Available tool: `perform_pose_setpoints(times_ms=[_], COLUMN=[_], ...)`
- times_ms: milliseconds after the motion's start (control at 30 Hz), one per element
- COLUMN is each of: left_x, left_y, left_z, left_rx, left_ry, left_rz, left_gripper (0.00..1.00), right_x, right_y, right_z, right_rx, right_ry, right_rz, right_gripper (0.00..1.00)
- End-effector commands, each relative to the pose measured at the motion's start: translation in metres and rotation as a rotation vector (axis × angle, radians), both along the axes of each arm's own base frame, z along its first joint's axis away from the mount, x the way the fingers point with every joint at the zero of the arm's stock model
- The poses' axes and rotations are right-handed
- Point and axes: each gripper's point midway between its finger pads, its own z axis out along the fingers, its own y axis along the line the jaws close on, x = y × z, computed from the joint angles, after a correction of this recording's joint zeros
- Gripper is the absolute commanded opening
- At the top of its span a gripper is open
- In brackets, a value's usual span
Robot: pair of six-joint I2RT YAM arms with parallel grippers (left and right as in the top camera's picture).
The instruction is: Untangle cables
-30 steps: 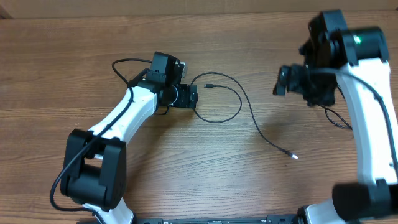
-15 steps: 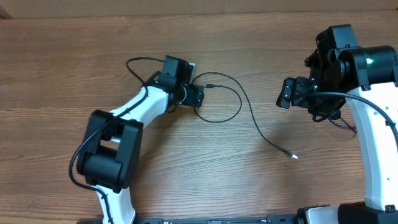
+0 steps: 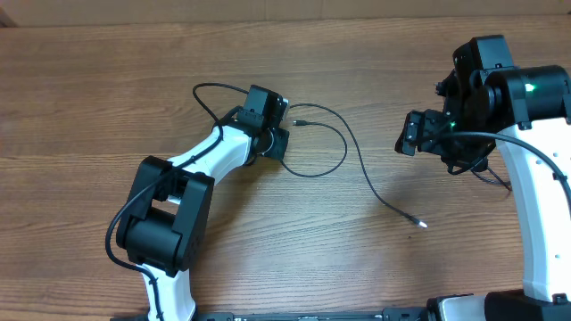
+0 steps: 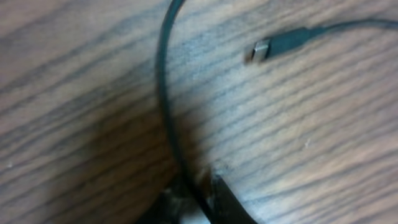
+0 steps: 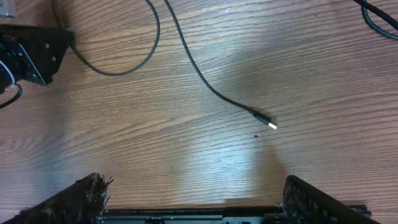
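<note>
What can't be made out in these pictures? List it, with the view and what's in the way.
- left gripper: in the left wrist view it is blurred and cut by the bottom edge, so whether it clamps the looped cable is unclear; overhead, its own wrist covers the fingers.
- second cable: cut off by the right wrist view's corner; overhead, mostly behind the right arm.
- plug: type unreadable, blurred.

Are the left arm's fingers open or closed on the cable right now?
Still closing on it. In the left wrist view the fingers are still slightly apart with the thin black cable running down between them.
</note>
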Motion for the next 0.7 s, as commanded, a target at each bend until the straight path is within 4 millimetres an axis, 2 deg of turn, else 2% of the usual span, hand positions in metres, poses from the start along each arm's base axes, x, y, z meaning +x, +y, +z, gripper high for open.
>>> perform_pose_setpoints(times_ms=[0, 133, 233, 333, 367, 400, 533, 667], left_x=[-0.010, -0.002, 0.007, 0.010, 0.007, 0.005, -0.009, -0.026], left_y=[0.013, 0.020, 0.021, 0.021, 0.021, 0.020, 0.005, -0.012], left_z=[-0.011, 0.017, 0.052, 0.097, 0.121, 0.136, 0.189, 0.242], left_rx=[0.069, 0.104, 0.102, 0.086, 0.070, 0.050, -0.076, -0.228], left_ry=[0.048, 0.011, -0.048, -0.101, -0.119, -0.128, -0.167, -0.241], left_rz=[0.018, 0.036, 0.048, 0.055, 0.060, 0.066, 0.014, -0.061], left_gripper=[0.06, 0.04, 0.04, 0.04, 0.04, 0.04, 0.05, 0.04], right_x=[-0.001, -0.001, 0.002, 0.007, 0.011, 0.014, 0.025, 0.037], right_y=[0.000, 0.000, 0.001, 0.001, 0.002, 0.002, 0.007, 0.024], right_z=[0.001, 0.002, 0.002, 0.003, 0.003, 0.004, 0.007, 0.010], right_rx=[0.006, 0.005, 0.007, 0.009, 0.011, 0.012, 0.021, 0.070], right_ry=[-0.007, -0.009, -0.020, -0.040, -0.057, -0.068, -0.118, -0.172], right_rz=[-0.004, 0.000, 0.000, 0.002, 0.004, 0.004, 0.015, 0.063], right_gripper=[0.89, 0.89, 0.92, 0.96, 0.98, 1.00, 1.00, 1.00])
